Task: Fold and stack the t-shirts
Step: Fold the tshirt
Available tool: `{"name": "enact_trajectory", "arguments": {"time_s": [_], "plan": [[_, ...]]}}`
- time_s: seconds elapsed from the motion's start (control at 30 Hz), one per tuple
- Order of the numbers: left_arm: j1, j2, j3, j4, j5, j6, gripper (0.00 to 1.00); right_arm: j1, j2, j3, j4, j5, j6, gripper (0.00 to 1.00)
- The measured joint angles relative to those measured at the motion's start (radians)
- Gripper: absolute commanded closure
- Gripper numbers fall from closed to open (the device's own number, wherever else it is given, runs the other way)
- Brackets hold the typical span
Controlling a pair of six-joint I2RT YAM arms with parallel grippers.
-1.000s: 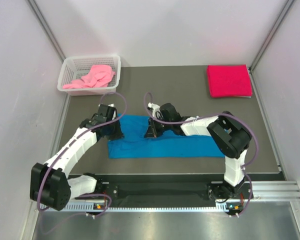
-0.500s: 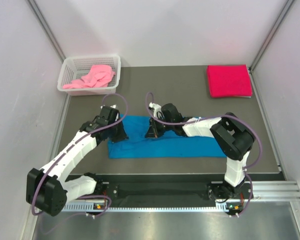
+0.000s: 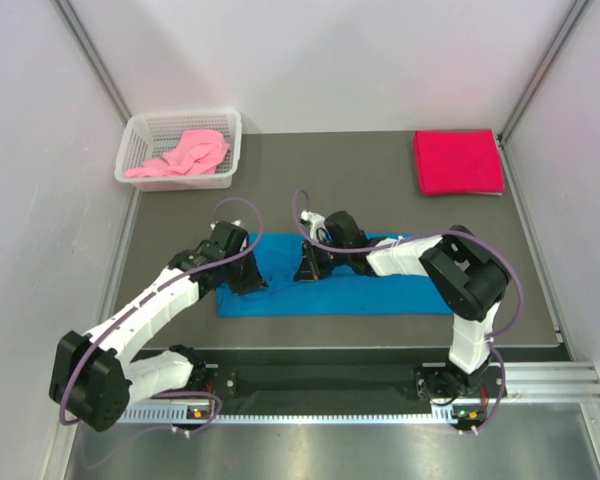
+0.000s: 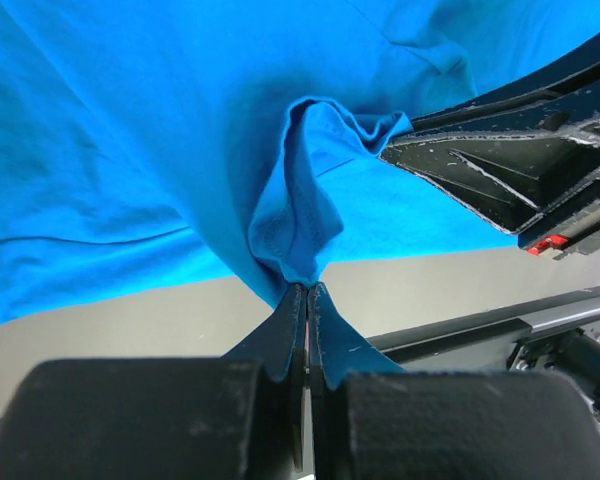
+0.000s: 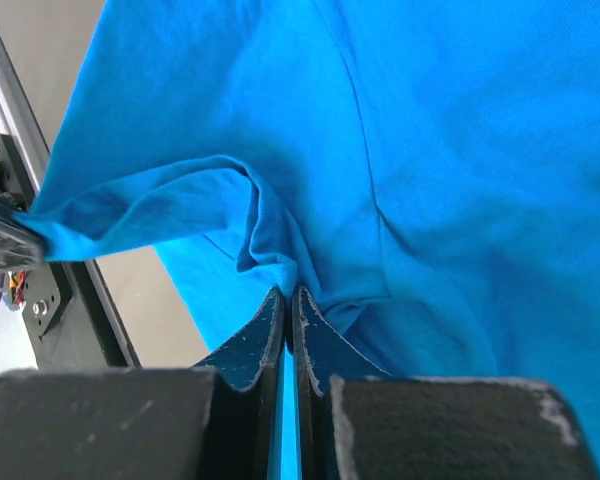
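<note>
You have the blue t-shirt (image 3: 380,292) lying as a long band across the near middle of the table (image 3: 370,185), with both claws pinched shut on it. Your left gripper (image 4: 307,292) clamps a bunched fold at the shirt's left end. Your right gripper (image 5: 288,298) clamps a gathered fold midway between its near and far edges, just to the right. The red t-shirt (image 3: 458,162) sits folded at the far right corner. The pink t-shirt (image 3: 185,153) lies crumpled in the basket (image 3: 178,183) at far left.
</note>
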Motion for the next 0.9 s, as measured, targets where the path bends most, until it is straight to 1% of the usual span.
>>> {"name": "enact_trajectory", "arguments": {"time_s": [0.2, 0.33, 0.43, 0.47, 0.57, 0.6, 0.67, 0.7, 0.8, 0.9], "plan": [[-0.022, 0.0, -0.057, 0.055, 0.024, -0.058, 1.0, -0.004, -0.002, -0.014, 0.003, 0.0, 0.0, 1.0], [-0.032, 0.0, -0.072, 0.055, 0.02, -0.078, 1.0, -0.006, -0.002, -0.019, 0.006, -0.002, 0.003, 1.0], [-0.032, 0.0, -0.071, 0.048, 0.009, -0.079, 0.87, -0.006, -0.002, -0.019, 0.012, -0.013, 0.004, 1.0], [-0.032, 0.0, -0.071, 0.043, 0.004, -0.081, 0.79, -0.006, -0.002, -0.019, 0.015, -0.017, 0.006, 1.0], [-0.032, 0.002, -0.044, 0.006, -0.028, -0.07, 0.67, -0.006, -0.002, -0.019, 0.029, -0.027, 0.014, 1.0], [-0.032, 0.01, -0.011, -0.024, -0.057, -0.059, 0.64, -0.006, -0.002, -0.019, 0.032, -0.031, 0.019, 1.0], [-0.023, 0.038, 0.066, -0.068, -0.106, -0.036, 0.62, -0.006, -0.002, -0.02, 0.039, -0.043, 0.024, 1.0], [-0.015, 0.058, 0.119, -0.09, -0.135, -0.018, 0.6, -0.006, -0.002, -0.02, 0.043, -0.049, 0.027, 1.0], [0.055, 0.11, 0.245, -0.092, -0.2, 0.048, 0.6, -0.006, -0.002, -0.024, 0.051, -0.057, 0.029, 1.0], [0.203, 0.147, 0.284, -0.05, -0.2, 0.116, 0.6, -0.006, -0.002, -0.032, 0.061, -0.07, 0.037, 1.0]]}}
